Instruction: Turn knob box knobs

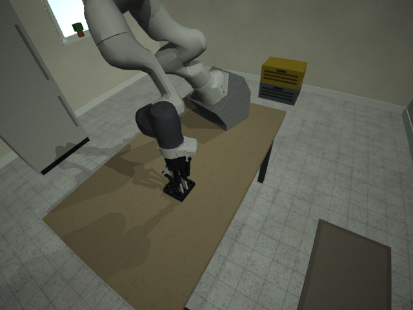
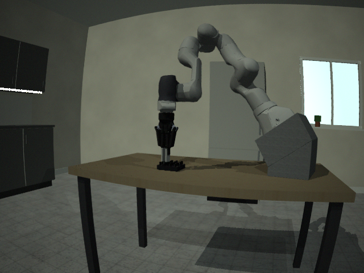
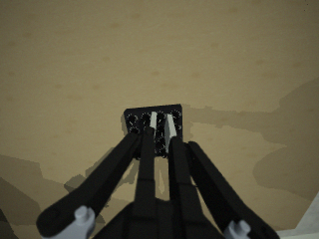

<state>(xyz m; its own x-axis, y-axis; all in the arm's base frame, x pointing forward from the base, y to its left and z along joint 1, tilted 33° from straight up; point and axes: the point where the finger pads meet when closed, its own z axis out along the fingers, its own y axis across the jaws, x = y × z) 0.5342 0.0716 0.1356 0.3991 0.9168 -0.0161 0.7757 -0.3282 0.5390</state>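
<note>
The black knob box [image 1: 173, 196] [image 2: 167, 168] [image 3: 150, 109] sits on the table. My gripper [image 1: 184, 190] [image 2: 165, 161] [image 3: 160, 119] points straight down over it, its pale fingertips a narrow gap apart. In the wrist view the tips stand on either side of a dark knob in the row nearest the top of the picture, second from the right. In the exterior view the tips reach down to about the knob tops. I see no firm contact with the knob. The fingers hide several knobs. The printed names, the socket and the white lines are too small or dark to read.
The wooden table [image 1: 166, 240] [image 2: 211, 182] [image 3: 224, 55] bears the box and the grey robot base [image 1: 230, 106] [image 2: 293, 152]. Other knobs stand close around the fingertips. Arm shadows fall across the table. A yellow and grey crate stack [image 1: 281, 80] stands on the floor behind.
</note>
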